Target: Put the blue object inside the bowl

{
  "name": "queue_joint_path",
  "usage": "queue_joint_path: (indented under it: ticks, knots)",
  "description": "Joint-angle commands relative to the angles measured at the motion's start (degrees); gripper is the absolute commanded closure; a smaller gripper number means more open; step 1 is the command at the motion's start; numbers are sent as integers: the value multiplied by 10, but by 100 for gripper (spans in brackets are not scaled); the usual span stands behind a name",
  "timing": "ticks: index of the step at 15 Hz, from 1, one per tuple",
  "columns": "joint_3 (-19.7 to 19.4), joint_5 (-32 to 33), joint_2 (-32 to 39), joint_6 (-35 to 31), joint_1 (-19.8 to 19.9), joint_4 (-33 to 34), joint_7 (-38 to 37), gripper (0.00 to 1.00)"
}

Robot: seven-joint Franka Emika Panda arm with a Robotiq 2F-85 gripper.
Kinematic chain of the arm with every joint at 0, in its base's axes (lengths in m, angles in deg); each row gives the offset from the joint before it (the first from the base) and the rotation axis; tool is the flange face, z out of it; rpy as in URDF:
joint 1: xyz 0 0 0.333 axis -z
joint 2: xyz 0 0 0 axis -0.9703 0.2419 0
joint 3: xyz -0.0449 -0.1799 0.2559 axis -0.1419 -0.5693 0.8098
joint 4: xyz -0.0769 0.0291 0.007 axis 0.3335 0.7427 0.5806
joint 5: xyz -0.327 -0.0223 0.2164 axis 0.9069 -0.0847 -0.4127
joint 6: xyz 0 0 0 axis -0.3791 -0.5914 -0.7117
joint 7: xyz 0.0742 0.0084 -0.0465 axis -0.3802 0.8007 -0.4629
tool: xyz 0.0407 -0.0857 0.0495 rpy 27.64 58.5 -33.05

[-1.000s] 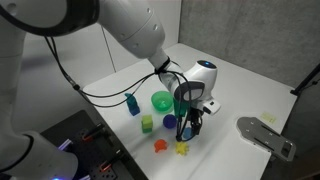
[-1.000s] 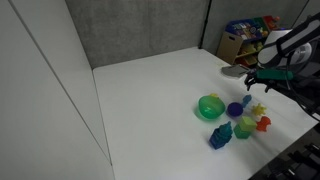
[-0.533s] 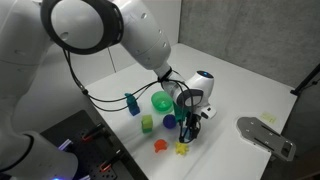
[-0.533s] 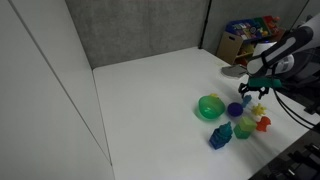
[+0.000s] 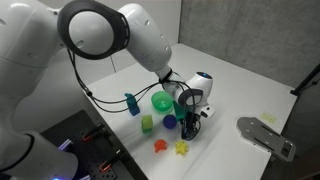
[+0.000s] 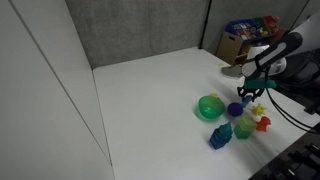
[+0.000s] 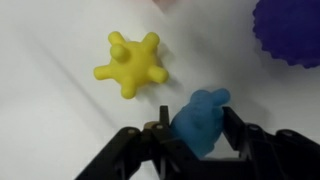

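At left centre of the wrist view we see a yellow spiky plastic star (image 7: 130, 63) on the white tabletop (image 7: 50, 120). Lower centre, the claw (image 7: 197, 135) is closing on the light-blue lumpy toy piece (image 7: 200, 118), not yet gripped between its fingers. In an exterior view, the bright-green round plastic bowl (image 5: 160, 103) sits near, up-left of the claw.

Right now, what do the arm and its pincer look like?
The arm has bulky, rounded, glossy white shells. A thin black cable loops off it toward the wrist. The pincer is black, with two angular matte fingers on hinged links. No markings are legible.
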Motion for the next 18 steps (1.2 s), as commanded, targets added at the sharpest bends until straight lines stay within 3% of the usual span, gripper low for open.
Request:
queue_joint_path:
  ticks: [1,8,18]
  knots:
    - [-9,-6,-28,38,-9,10,0,74]
    - [-3,6,-124,82,-39,-7,-5,91]
    - [38,60,-215,98,-139,-88,-30,92]
